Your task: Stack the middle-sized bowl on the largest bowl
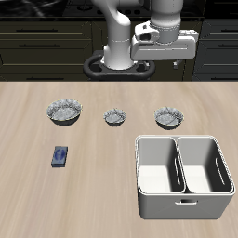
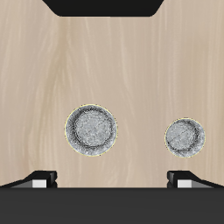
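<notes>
Middle-sized bowl (image 1: 169,115) sits on the table (image 1: 102,186) at one end of a row of three bowls that runs across the table's back half, just behind the far rim of the white bin (image 1: 183,193). The smallest bowl (image 1: 115,117) stands in the middle of the row, and the largest bowl (image 1: 63,112) is at the other end, well apart from the middle-sized one. All three are upright and separate, and each inside shows only its own mottled grey-white glaze within a dark patterned rim.

The bin is a rounded rectangular tub split into two side-by-side compartments by a central wall. Both compartments show only smooth white walls and floor. A small blue object (image 1: 60,155) lies flat nearer the table's front edge than the largest bowl.

The exterior view alone shows the whole row, the bin, the blue object and the robot arm (image 1: 121,37), which is raised over the table's back edge in front of dark cabinets. The wrist view takes in just two bowls from straight above, the middle-sized one and the smallest one, as speckled discs with ringed rims on pale wood grain. It also shows the gripper (image 2: 114,179) clearly: its two fingertips (image 2: 44,178) stand wide apart with nothing between them, high above the tabletop.

The table is light wood with soft, streaked grain.
</notes>
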Motion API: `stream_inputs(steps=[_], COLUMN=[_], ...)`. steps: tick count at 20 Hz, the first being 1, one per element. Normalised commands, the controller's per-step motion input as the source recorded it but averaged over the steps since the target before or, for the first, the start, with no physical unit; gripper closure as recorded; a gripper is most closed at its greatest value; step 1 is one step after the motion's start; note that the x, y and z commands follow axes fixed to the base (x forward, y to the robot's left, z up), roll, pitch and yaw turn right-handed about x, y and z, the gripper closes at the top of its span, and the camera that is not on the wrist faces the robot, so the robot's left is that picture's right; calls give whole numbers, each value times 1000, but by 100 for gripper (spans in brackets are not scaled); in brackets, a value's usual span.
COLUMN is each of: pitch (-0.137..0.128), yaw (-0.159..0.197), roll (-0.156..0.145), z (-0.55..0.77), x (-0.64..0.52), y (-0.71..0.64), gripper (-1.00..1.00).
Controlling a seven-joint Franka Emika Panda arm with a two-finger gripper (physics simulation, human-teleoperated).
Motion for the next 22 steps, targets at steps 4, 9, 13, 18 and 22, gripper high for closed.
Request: stream_inputs(steps=[4, 9, 13, 18, 22], pitch=[8, 13, -19, 5, 46], yaw=[-10, -16, -26, -10, -26], roll=[-7, -33, -49, 13, 7], z=[-214, -274, -310, -348, -309], x=[73, 64, -2, -44, 5], y=[-29, -58, -52, 59, 28], gripper=[-100, -100, -100, -100, -100])
